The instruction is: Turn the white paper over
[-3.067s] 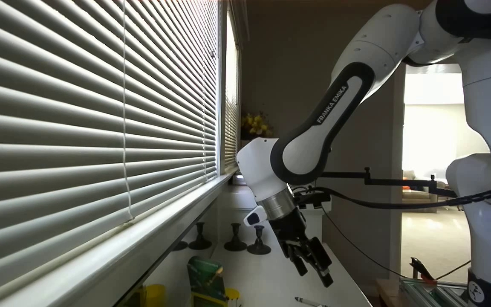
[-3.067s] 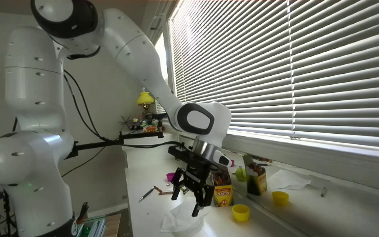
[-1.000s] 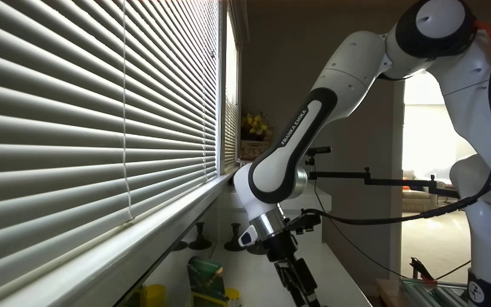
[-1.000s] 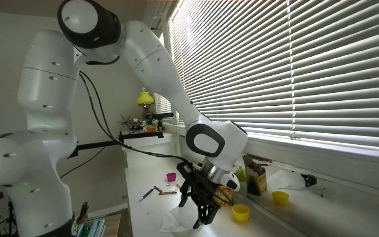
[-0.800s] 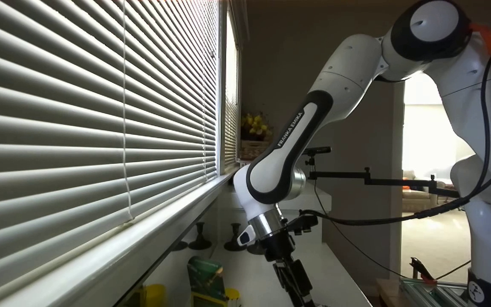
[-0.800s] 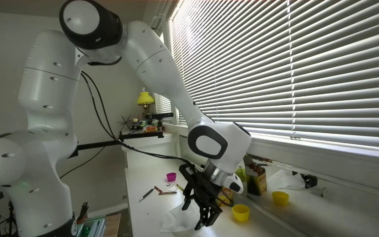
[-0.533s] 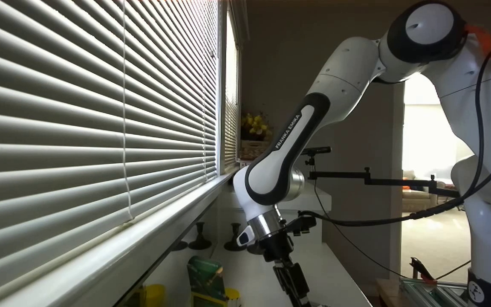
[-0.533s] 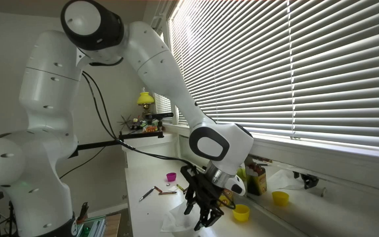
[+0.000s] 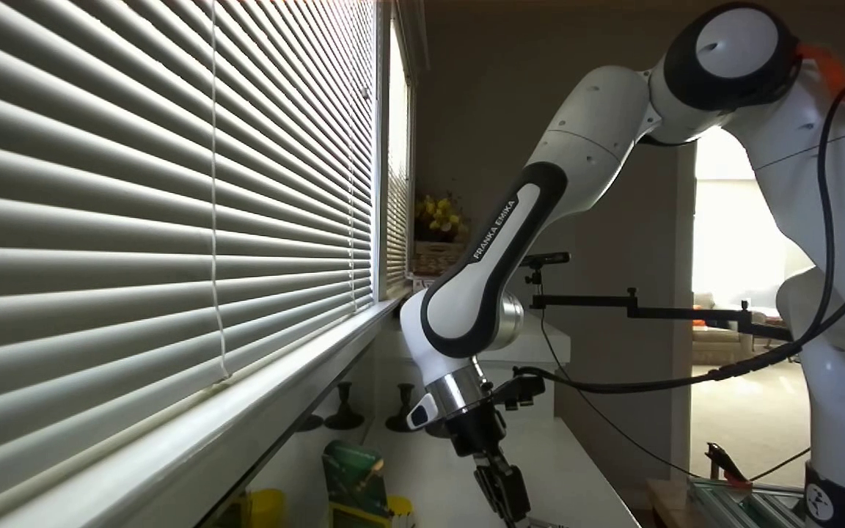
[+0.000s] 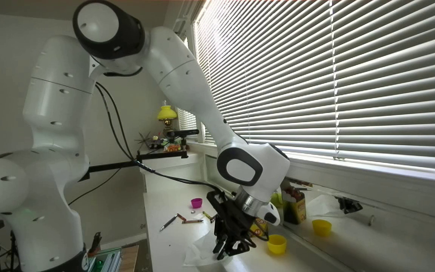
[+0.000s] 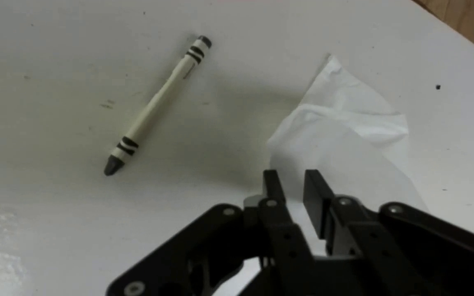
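White paper (image 11: 356,164) lies creased on the white tabletop (image 11: 76,238), near a dark-tipped crayon (image 11: 158,103). At the paper's edge the gripper (image 11: 291,174) points down, its fingers standing a narrow gap apart; whether they touch it cannot be told.

White paper (image 11: 344,152): thin and wrinkly, with a fold across its upper part
Paper's place: I see it right of middle in my wrist view; the paper (image 10: 198,252) is low in an exterior view
Paper's low end: partly hidden

White blinds (image 10: 315,75) hang near a dim wall (image 9: 503,125)
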### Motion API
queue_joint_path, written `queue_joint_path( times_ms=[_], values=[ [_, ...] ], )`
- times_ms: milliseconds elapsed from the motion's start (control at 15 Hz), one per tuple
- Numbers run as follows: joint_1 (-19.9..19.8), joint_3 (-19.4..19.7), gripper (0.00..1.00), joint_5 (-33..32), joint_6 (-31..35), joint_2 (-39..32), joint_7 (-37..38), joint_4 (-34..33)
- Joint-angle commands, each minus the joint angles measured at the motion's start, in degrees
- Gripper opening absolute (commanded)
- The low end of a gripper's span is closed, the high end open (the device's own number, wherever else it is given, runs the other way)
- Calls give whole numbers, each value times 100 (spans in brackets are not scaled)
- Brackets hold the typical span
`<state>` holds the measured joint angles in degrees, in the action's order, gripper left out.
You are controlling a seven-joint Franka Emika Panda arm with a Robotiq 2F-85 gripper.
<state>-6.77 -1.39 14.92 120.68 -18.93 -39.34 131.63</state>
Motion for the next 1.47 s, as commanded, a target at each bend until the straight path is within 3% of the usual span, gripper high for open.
queue_joint_path(
  times_ms=[0, 467, 533, 600, 1067, 1267, 1400],
  values=[
    [-91, -104, 0, 196, 12, -46, -104, -64],
    [-100, -115, 0, 185, -28, 4, -129, -81],
    [-95, -116, 26, 164, -44, 17, -141, -82],
    [-94, -122, 27, 161, -50, 36, -155, -69],
    [-105, -175, 73, 205, -94, 80, -275, 18],
    [-102, -193, 70, 222, -107, 84, -318, 58],
    [-95, -210, 58, 226, -115, 109, -355, 92]
  ],
)
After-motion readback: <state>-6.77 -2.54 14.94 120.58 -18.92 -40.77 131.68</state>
